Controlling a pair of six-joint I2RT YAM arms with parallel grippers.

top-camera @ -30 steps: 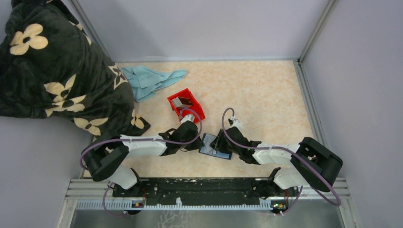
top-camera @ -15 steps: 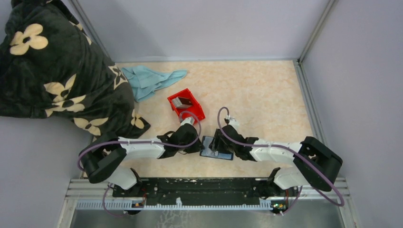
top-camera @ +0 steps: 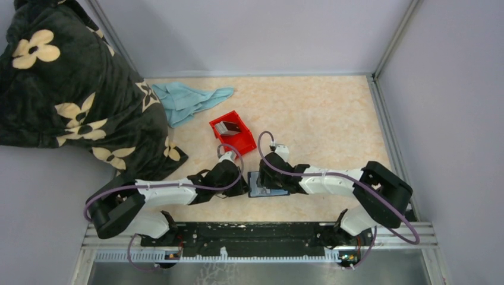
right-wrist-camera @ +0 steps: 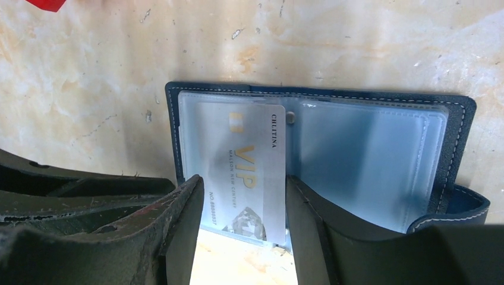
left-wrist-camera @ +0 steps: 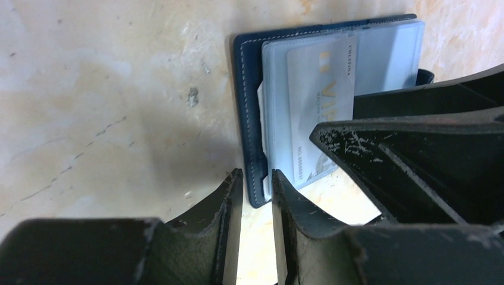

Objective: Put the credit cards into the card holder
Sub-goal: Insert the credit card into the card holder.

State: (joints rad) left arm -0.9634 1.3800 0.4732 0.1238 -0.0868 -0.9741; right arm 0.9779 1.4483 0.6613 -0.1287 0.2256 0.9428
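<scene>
The card holder [top-camera: 265, 184] lies open on the table between my arms, navy outside with light blue clear sleeves inside [right-wrist-camera: 368, 148]. A greyish-white credit card with gold "VIP" print [right-wrist-camera: 246, 172] lies on its left sleeve, partly tucked in; it also shows in the left wrist view [left-wrist-camera: 321, 113]. My right gripper [right-wrist-camera: 243, 205] straddles that card, its fingers against the card's long sides. My left gripper [left-wrist-camera: 255, 184] is nearly shut, with the holder's navy left edge [left-wrist-camera: 246, 119] between its fingertips. More cards [top-camera: 227, 126] lie in the red bin.
The red plastic bin [top-camera: 239, 139] stands just behind the card holder. A light blue cloth [top-camera: 190, 100] lies at the back left. A dark floral blanket [top-camera: 71, 89] covers the left side. Metal frame posts and grey walls bound the table.
My right gripper has opened wider over the open holder with the card. My left gripper and the holder have shifted slightly left and nearer.
</scene>
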